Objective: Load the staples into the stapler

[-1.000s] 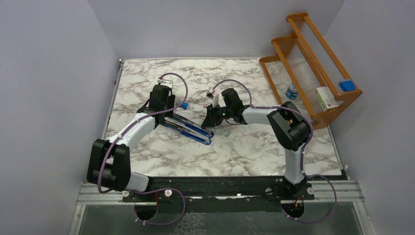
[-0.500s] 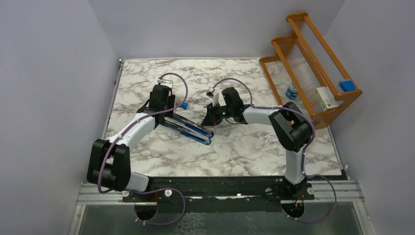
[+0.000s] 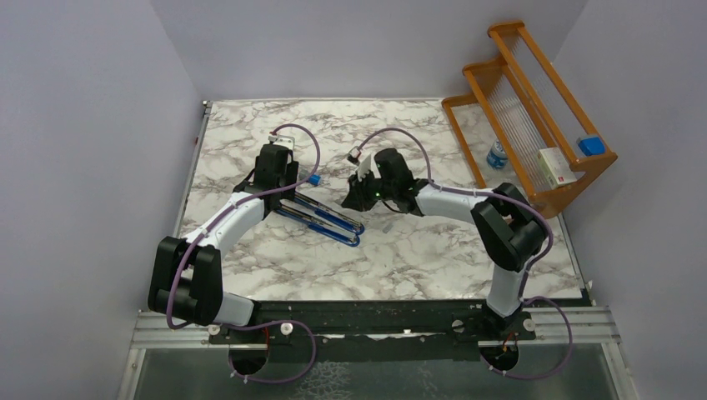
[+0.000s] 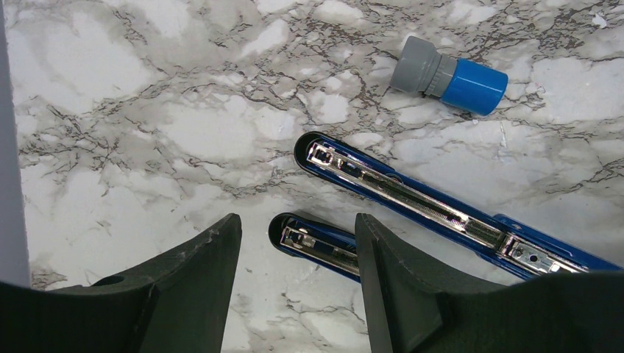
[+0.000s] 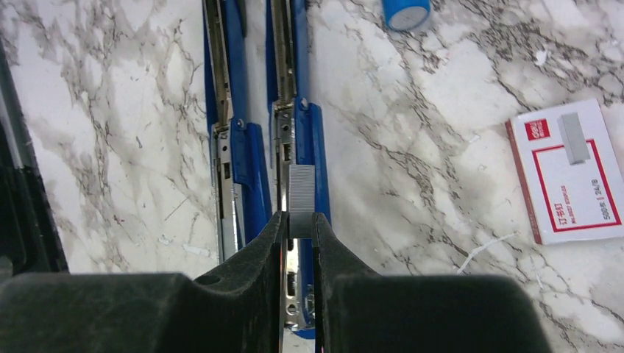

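Note:
Two blue staplers lie opened flat on the marble table, side by side with the metal channels up (image 4: 412,195) (image 5: 298,132). My right gripper (image 5: 298,220) is shut on a grey staple strip (image 5: 301,200) and holds it just above the right-hand stapler, between its middle hinge and its near end. The white staple box with the red label (image 5: 568,169) lies flat to the right. My left gripper (image 4: 294,243) is open, its jaws straddling the tip of the nearer stapler (image 4: 316,243) without touching it.
A small grey and blue capped cylinder (image 4: 449,76) lies beyond the staplers' tips, also in the top view (image 3: 314,178). A wooden rack (image 3: 534,108) at the back right holds a white box and a blue object. A small bottle (image 3: 497,154) stands by it.
My right gripper has risen a little with the staple strip, now over the right-hand stapler. The left arm has not moved.

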Robot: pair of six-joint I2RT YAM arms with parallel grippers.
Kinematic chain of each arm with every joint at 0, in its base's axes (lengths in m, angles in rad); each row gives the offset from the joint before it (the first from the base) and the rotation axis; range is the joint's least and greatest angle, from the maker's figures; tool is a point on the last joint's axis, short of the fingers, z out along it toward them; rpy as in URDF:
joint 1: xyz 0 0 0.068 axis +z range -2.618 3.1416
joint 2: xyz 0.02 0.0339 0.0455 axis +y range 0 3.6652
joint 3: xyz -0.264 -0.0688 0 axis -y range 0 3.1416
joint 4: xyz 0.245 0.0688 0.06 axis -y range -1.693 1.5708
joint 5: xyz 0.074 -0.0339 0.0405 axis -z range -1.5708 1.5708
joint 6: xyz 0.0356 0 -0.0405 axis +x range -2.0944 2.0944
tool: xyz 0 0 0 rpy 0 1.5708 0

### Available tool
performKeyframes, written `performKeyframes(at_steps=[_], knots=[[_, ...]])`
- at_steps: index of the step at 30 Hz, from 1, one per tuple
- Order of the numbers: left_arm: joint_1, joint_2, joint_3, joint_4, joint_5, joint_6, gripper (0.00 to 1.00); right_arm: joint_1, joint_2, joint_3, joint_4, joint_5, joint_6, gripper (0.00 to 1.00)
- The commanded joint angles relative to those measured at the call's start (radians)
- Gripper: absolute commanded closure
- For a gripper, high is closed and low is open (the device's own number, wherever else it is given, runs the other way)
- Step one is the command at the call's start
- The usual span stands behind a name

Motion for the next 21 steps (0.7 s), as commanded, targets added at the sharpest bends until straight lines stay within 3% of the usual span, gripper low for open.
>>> performKeyframes(at_steps=[1,9,21], knots=[[-0.002,-0.017,0.02,0.019,-0.012,0.004,0.39,0.08,-0.065,-0.022,-0.016,0.19,-0.124,0.84],[-0.002,-0.018,0.018,0.019,-0.012,0.004,0.39,0.168,-0.09,-0.042,-0.014,0.348,-0.222,0.84],[-0.002,-0.021,0.019,0.019,-0.011,0.005,0.39,0.182,-0.064,-0.035,-0.035,0.33,-0.243,0.84]])
